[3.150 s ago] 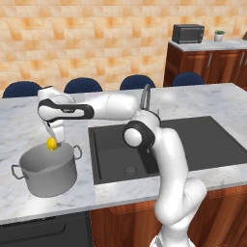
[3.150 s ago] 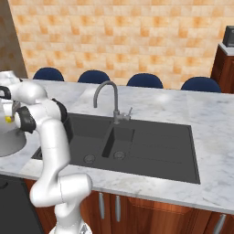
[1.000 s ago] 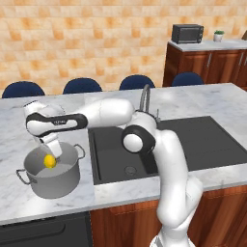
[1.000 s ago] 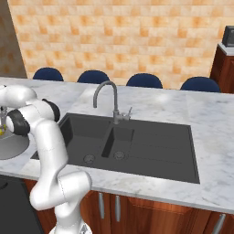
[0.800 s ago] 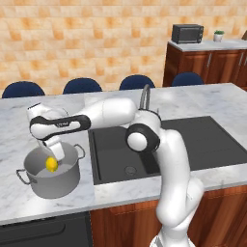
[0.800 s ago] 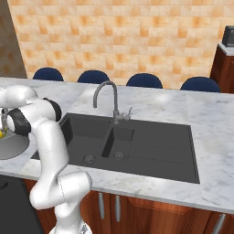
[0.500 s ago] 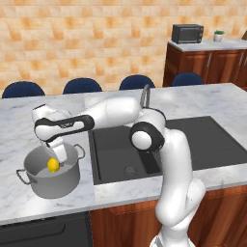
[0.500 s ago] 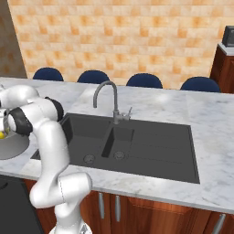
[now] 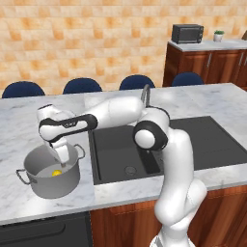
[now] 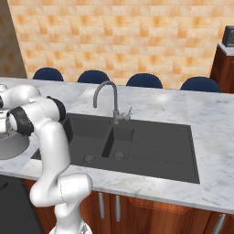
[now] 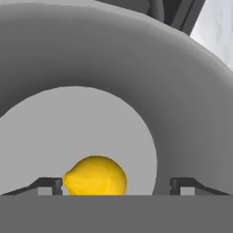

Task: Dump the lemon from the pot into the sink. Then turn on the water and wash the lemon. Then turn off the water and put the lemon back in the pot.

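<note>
Our tool (image 11: pixel 116 184) hangs inside the pot (image 9: pixel 49 177) at lower left of the left base view, jaws spread and released; the lemon (image 11: pixel 95 176) rests on the pot's floor. We should rise straight up, clear of the rim.

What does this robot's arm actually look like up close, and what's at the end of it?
The arm is made of smooth, glossy white rounded segments joined by dark, nearly black bands at the joints, like a chain of plump tubes. At its end sits the gripper: two small dark grey jaws with flat angular tips. No cables are visible.
</note>
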Robot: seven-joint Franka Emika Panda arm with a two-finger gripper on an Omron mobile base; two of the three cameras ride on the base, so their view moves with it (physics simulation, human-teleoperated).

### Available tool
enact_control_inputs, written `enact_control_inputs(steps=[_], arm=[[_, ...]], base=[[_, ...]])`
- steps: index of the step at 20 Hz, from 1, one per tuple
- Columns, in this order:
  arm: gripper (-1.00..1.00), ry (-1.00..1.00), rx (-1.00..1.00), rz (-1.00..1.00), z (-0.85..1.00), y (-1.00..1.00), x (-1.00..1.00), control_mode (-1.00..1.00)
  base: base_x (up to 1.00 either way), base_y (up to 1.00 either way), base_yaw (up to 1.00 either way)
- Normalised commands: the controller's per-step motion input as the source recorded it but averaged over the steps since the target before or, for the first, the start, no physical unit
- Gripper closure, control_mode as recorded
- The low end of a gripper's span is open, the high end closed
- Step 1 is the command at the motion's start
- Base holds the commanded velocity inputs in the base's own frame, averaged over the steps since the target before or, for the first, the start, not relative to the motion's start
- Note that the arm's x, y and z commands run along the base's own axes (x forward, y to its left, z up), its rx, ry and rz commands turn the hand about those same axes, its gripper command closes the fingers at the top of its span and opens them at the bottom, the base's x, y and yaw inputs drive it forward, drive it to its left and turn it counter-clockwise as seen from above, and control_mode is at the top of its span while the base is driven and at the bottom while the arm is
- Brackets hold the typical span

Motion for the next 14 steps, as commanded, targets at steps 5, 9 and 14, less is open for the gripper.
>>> enact_control_inputs(steps=[5, 9, 14], arm=[[-1.0, 0.06, -0.04, -0.02, 0.09, 0.08, 0.0, -1.0], [-1.0, 0.05, -0.02, -0.03, 0.3, 0.05, 0.0, -1.0], [-1.0, 0.03, -0.03, -0.08, 0.24, 0.0, 0.0, -1.0]], base=[[0.0, 0.0, 0.0], [0.0, 0.0, 0.0], [0.0, 0.0, 0.0]])
